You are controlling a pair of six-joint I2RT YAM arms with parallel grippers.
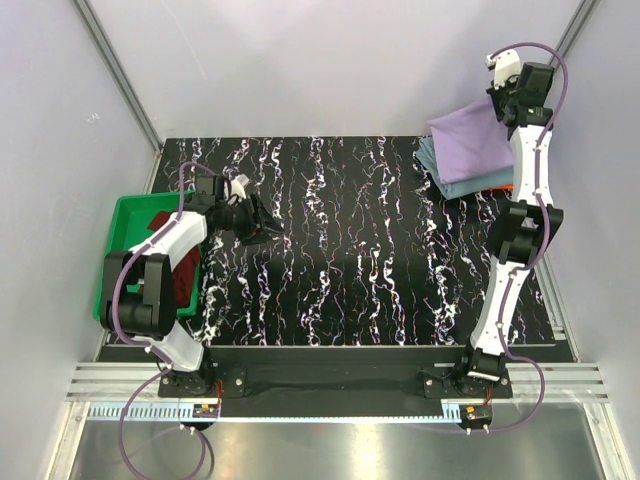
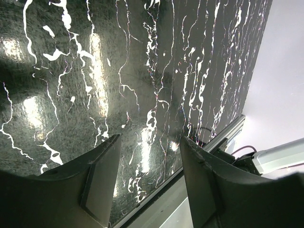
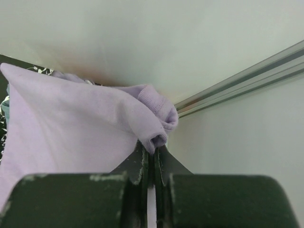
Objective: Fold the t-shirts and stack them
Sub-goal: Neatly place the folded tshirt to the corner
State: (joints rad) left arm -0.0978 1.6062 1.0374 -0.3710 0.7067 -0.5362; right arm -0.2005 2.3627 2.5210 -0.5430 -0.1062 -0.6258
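The lavender t-shirt (image 1: 470, 142) lies folded on the teal-blue t-shirt (image 1: 478, 184) at the table's far right corner. My right gripper (image 1: 497, 104) is shut on the lavender shirt's far edge; in the right wrist view the cloth (image 3: 71, 128) bunches between the closed fingertips (image 3: 153, 148). The maroon t-shirt (image 1: 180, 268) lies crumpled in the green tray (image 1: 125, 215) at the left, partly hidden by my left arm. My left gripper (image 1: 268, 222) is open and empty above bare table beside the tray; it also shows in the left wrist view (image 2: 149, 142).
The black marbled table (image 1: 340, 250) spreads between the tray and the stack. Grey walls stand close behind the stack. An aluminium rail (image 2: 223, 137) and the table's edge show in the left wrist view.
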